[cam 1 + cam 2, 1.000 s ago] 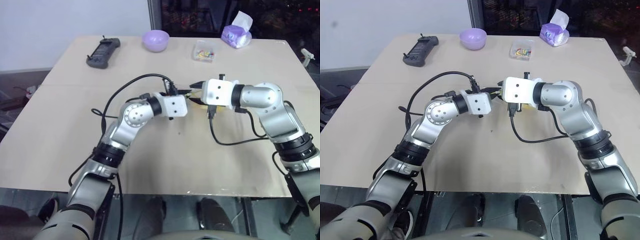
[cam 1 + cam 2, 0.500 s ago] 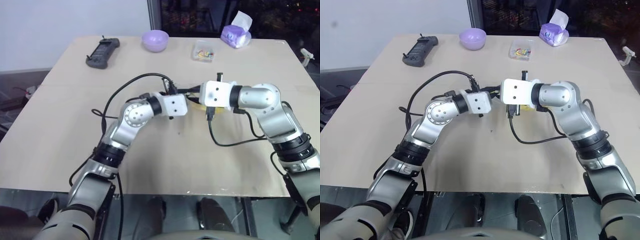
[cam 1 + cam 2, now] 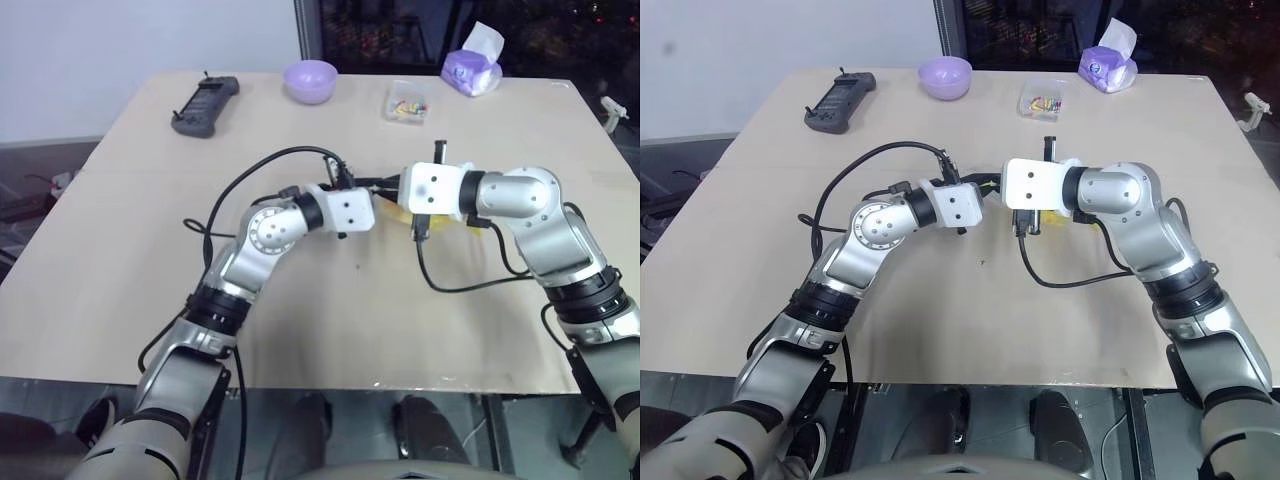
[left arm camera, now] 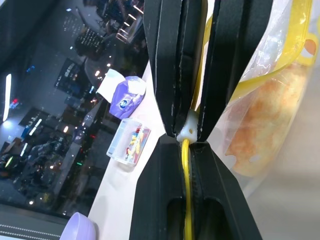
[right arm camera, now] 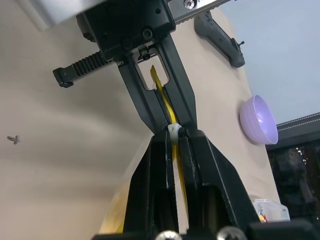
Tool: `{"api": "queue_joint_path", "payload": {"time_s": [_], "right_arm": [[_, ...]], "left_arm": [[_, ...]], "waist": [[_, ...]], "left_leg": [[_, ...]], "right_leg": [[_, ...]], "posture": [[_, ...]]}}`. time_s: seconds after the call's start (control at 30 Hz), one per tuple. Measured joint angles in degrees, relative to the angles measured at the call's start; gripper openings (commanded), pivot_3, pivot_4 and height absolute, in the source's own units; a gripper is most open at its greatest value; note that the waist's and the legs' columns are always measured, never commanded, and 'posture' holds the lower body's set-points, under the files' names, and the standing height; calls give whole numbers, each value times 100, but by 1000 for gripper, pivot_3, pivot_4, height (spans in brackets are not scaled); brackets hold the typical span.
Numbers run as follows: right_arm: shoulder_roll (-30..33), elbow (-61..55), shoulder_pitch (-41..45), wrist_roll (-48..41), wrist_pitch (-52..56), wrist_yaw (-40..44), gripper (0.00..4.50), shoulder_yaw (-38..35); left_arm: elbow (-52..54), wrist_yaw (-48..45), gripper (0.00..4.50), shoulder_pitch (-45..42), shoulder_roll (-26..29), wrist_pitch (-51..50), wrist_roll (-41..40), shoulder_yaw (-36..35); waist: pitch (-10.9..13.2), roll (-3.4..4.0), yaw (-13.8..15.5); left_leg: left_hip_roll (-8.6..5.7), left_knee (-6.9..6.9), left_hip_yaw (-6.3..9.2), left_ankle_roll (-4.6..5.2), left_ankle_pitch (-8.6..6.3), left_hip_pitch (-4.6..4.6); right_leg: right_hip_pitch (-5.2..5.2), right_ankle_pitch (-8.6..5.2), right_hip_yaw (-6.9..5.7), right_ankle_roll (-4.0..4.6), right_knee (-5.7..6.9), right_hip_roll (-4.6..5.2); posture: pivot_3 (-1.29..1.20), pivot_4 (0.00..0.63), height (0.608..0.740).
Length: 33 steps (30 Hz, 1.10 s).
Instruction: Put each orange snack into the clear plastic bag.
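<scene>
Since a second ago the right pincer [image 5: 172, 137] has clamped onto the yellow seal strip of the clear plastic bag [image 4: 280, 65], meeting the left pincer [image 4: 189, 131], also clenched on it. The orange snack [image 4: 262, 120] sits inside the bag, over mid-counter [image 3: 150, 250].

**Right end effector closes on the bag's seal**

A second ago the right end effector [image 5: 173, 134] stood with its fingers apart, just short of the left end effector [image 4: 189, 131]. Now its fingers are pressed together on the yellow seal strip of the clear plastic bag [image 4: 280, 75], tip to tip with the left one's. Its wrist housing has edged slightly toward the left arm.
</scene>
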State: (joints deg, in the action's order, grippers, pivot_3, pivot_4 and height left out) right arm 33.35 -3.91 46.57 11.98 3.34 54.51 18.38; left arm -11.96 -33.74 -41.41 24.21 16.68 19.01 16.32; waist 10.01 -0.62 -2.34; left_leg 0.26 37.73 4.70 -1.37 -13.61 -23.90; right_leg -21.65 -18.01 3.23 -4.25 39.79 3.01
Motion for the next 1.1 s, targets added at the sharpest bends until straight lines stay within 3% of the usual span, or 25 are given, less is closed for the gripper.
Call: {"api": "queue_joint_path", "payload": {"time_s": [0.47, 1.1], "right_arm": [[565, 394, -44, 346, 188, -267, 166, -48], [1481, 135, -495, 46, 1062, -50, 166, -593]], "left_arm": [[-760, 968, 0, -273, 83, -185, 765, 57], [-998, 1153, 0, -346, 104, -214, 773, 97]], "waist": [[0, 0, 2], [1, 0, 3]], "left_leg": [[-1, 0, -1, 1, -1, 0], [0, -2, -4, 2, -1, 0]], "right_leg": [[0, 0, 0, 0, -1, 0], [0, 0, 3, 0, -2, 1]], "posture": [[0, 150, 740], [0, 150, 740]]}}
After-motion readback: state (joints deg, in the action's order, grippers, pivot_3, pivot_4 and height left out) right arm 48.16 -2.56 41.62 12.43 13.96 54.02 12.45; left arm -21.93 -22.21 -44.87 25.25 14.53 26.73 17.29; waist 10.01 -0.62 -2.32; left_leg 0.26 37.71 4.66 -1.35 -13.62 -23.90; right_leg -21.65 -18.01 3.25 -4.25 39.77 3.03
